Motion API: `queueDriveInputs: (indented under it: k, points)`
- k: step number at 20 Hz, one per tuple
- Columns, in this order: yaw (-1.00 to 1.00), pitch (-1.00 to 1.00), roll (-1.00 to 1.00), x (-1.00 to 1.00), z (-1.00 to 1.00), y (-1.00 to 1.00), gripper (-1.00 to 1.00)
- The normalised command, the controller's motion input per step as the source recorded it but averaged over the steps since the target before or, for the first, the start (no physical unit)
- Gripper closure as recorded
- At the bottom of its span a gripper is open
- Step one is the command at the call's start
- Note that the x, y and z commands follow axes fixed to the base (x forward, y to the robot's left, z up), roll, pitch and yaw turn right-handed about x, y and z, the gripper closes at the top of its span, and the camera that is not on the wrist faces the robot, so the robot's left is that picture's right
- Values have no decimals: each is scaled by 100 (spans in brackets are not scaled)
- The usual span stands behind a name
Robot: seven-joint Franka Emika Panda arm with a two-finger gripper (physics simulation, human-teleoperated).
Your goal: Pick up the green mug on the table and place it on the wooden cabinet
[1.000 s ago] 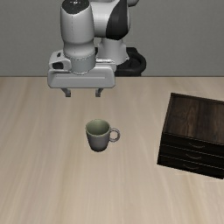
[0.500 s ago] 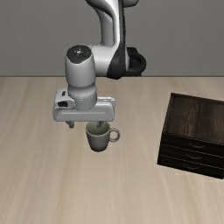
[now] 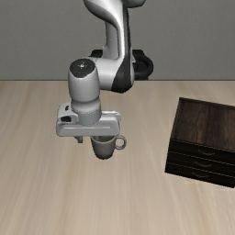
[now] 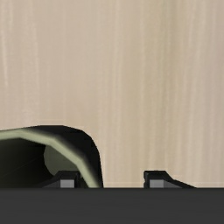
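The green mug [image 3: 110,147] stands upright on the wooden table, its handle pointing to the exterior view's right. My gripper [image 3: 99,143] has come down onto it, and the hand covers most of the mug's rim. In the wrist view the mug's rim and dark inside [image 4: 44,156] lie by one fingertip [image 4: 66,181], while the other fingertip [image 4: 157,178] stands over bare table beside the mug. The gripper [image 4: 110,180] is open, with the mug's wall between the fingers. The dark wooden cabinet [image 3: 204,138] stands on the table at the exterior view's right.
The cabinet's flat top [image 3: 209,121] is bare and its drawer fronts [image 3: 195,163] face forward. Light wooden table [image 3: 37,174] stretches around the mug on all sides. The robot's base [image 3: 138,66] stands behind the mug.
My arm has reached forward and lowered from above the table down onto the mug. The mug has stayed where it was.
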Motion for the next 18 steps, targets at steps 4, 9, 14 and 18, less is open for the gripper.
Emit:
queueDriveInputs:
  k: [4,9,14,18]
  points:
    - [0,0,0,0,25,0,100]
    - [0,0,0,0,100,0,100]
    - [0,0,0,0,100,0,100]
    - [0,0,0,0,100,0,100]
